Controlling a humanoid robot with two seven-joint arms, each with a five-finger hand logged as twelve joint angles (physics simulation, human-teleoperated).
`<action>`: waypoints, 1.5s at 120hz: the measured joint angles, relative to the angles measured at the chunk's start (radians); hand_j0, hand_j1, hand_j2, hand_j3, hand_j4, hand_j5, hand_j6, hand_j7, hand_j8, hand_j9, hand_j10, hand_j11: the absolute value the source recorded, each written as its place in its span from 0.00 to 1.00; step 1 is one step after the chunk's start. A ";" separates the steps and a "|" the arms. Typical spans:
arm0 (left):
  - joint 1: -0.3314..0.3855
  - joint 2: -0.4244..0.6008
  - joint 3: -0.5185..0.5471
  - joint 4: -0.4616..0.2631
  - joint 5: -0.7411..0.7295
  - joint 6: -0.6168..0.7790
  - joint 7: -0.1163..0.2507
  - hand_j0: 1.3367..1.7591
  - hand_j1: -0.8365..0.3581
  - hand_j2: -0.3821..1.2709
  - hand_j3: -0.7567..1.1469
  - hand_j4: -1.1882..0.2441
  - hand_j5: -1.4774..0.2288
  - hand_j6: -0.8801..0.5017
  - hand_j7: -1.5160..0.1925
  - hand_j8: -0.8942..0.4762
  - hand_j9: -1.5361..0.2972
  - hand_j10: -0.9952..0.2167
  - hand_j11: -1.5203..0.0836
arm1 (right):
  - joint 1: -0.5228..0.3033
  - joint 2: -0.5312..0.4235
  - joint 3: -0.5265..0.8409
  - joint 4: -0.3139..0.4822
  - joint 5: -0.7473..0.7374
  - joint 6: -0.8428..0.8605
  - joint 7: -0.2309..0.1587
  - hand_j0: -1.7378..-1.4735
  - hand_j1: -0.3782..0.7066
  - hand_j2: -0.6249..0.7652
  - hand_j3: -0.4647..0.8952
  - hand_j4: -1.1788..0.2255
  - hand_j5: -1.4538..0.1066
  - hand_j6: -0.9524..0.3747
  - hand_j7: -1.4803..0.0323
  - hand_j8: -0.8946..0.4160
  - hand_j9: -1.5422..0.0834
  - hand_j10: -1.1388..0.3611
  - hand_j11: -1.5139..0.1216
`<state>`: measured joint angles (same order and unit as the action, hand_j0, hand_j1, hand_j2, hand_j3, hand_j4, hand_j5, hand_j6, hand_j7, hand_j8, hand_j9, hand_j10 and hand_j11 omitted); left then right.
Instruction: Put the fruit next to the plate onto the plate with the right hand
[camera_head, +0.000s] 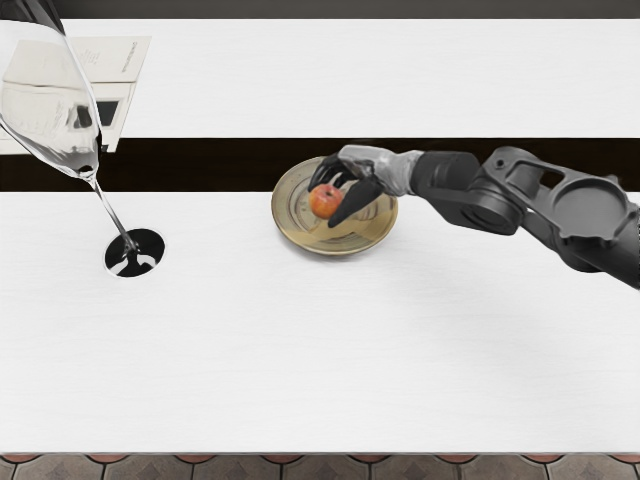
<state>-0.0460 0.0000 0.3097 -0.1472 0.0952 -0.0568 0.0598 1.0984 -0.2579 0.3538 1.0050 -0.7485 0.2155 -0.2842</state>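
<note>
A small red-orange fruit (325, 201) sits over the middle of a round brass-coloured plate (296, 222) near the table's far edge. My right hand (340, 190) reaches in from the right, its dark fingers curled around the fruit, thumb in front and the other fingers behind. Whether the fruit rests on the plate or hangs just above it, I cannot tell. No left arm shows.
A large tilted wine glass (55, 100) stands at the left, its dark foot (133, 252) on the white table. A pale box (118, 80) lies behind it at the far left. A dark gap runs behind the plate.
</note>
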 joint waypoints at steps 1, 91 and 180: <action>0.000 0.000 0.000 0.000 0.000 0.000 0.000 0.76 0.75 0.26 0.40 0.66 0.68 0.46 0.70 0.47 0.66 0.62 0.75 | 0.000 0.001 0.000 -0.001 0.000 0.000 0.000 0.32 0.67 0.64 0.34 0.45 0.29 0.44 0.34 0.38 0.34 0.27 0.32; 0.000 0.000 0.000 0.000 0.000 0.000 0.000 0.76 0.75 0.26 0.40 0.66 0.68 0.46 0.70 0.47 0.66 0.62 0.75 | -0.006 -0.164 0.056 0.018 0.334 0.171 0.024 0.30 0.15 0.44 0.34 0.76 0.83 0.64 0.88 0.60 0.85 0.68 0.83; 0.000 0.000 0.000 0.000 0.000 0.000 0.000 0.76 0.75 0.26 0.40 0.66 0.68 0.46 0.70 0.47 0.66 0.62 0.75 | -0.210 -0.618 0.065 0.020 0.845 0.395 0.026 0.30 0.07 0.45 0.34 0.81 0.90 0.69 0.95 0.66 0.92 0.74 0.90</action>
<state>-0.0460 0.0000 0.3096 -0.1472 0.0952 -0.0568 0.0597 0.8880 -0.8761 0.4185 1.0250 0.0964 0.6110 -0.2582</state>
